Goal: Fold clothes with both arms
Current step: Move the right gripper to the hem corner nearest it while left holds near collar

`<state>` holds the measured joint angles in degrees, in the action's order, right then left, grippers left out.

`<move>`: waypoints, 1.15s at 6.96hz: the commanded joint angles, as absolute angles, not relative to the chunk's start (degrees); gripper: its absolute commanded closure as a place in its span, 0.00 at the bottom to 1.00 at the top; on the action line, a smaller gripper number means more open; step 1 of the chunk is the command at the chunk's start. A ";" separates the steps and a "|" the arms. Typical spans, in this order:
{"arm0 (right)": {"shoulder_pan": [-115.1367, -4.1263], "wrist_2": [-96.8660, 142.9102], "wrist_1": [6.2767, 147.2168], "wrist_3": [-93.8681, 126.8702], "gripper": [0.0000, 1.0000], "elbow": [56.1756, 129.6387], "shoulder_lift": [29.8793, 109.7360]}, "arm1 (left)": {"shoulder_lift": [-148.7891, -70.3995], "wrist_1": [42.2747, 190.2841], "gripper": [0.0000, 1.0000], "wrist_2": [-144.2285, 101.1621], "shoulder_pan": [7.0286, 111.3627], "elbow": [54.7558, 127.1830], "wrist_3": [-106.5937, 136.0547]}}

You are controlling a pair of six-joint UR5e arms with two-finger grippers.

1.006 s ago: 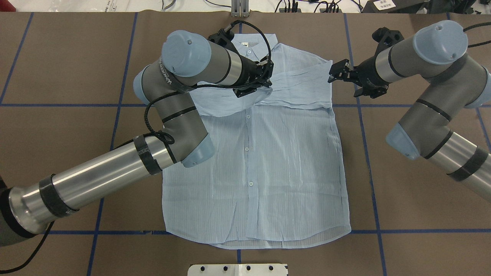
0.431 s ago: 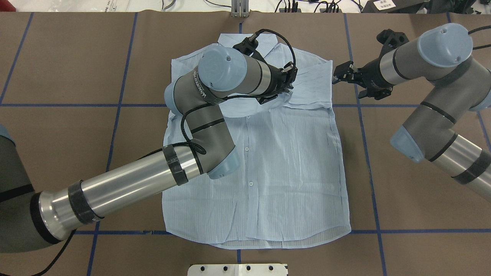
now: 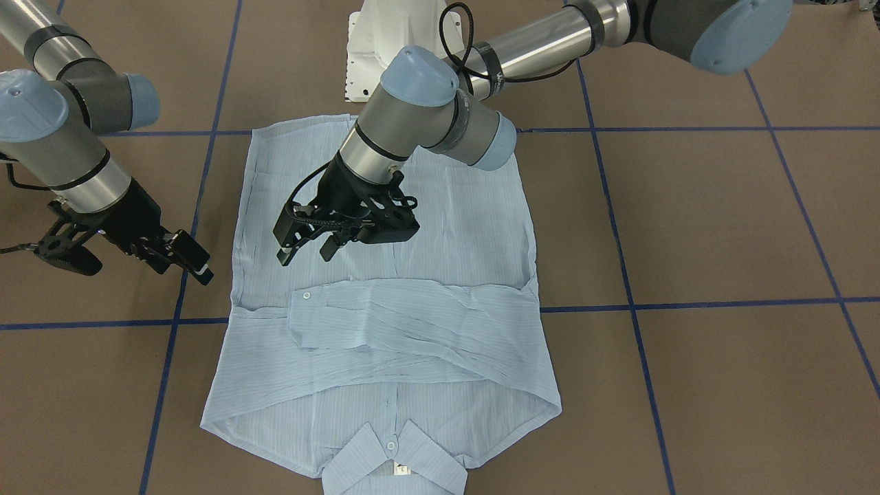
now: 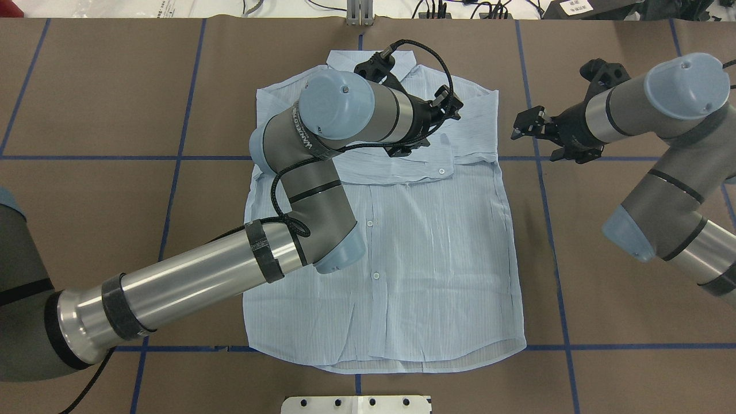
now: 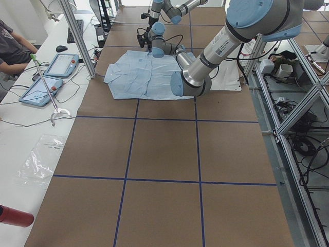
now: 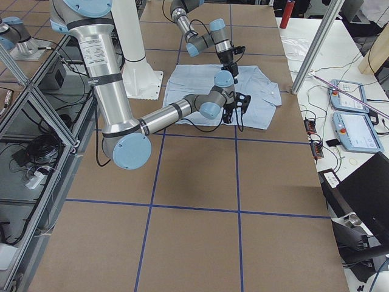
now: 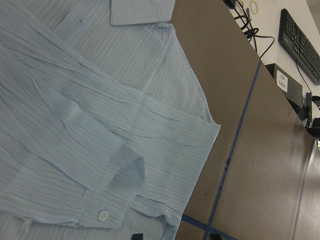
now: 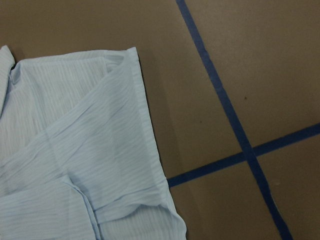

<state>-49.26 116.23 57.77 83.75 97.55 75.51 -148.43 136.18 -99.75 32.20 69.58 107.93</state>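
**Item inspected: shirt.** The shirt (image 4: 425,247) lies flat on the bench (image 4: 604,299), buttoned front upward. Its collar (image 3: 395,454) and neck tag (image 3: 401,470) are at the edge far from my base. Both sleeves are laid across the chest as one crossed band, with the buttoned cuff (image 4: 440,167) uppermost. I judge this placement deliberate: bringing the sleeves in gives the garment a plain rectangular outline, ready for the body folds, which are not yet made.

**Left tool.** My left tool (image 3: 304,253) hangs over the shirt body just beside the sleeve band. Its jaws are parted and hold nothing. The wrist view looks down on the cuff and shows no cloth between the fingers. I judge it raised clear so as not to drag the thin fabric.

**Right tool.** My right tool (image 4: 522,125) is over bare bench, near the shirt's shoulder edge but apart from it. Its jaws appear parted and empty.

**Containers.** None stands on the bench. A clear plastic bag (image 5: 41,157) lies on the side table; I cannot make out its contents.
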 commanded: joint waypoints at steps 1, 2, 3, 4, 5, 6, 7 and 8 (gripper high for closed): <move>-39.01 106.87 57.83 89.43 0.00 103.32 79.86 | -140.42 133.09 0.02 -100.02 32.26 82.18 107.84; -32.15 99.91 58.35 94.69 0.00 107.71 83.11 | -135.32 131.85 0.02 -100.02 32.26 88.36 107.67; -28.08 98.63 58.53 101.62 0.01 110.62 85.49 | -131.78 131.92 0.03 -100.11 32.34 91.72 107.40; -24.56 98.00 58.62 108.48 0.02 113.87 89.17 | -131.31 131.84 0.03 -99.59 32.34 92.45 106.10; -19.91 95.21 58.62 112.98 0.03 117.65 93.73 | -131.22 131.84 0.03 -99.32 32.34 92.46 106.17; -14.73 92.14 61.41 117.90 0.05 118.64 94.56 | -131.13 131.75 0.03 -99.32 32.34 92.90 106.08; -12.07 91.24 67.09 118.99 0.07 121.35 94.57 | -131.13 131.75 0.03 -99.32 32.34 92.90 106.08; -9.52 90.27 69.67 121.01 0.08 121.81 94.40 | -131.13 131.75 0.03 -99.23 32.43 92.99 106.08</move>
<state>-13.01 91.71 65.67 118.40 120.36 94.26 -131.17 131.76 -99.31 32.37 92.85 106.10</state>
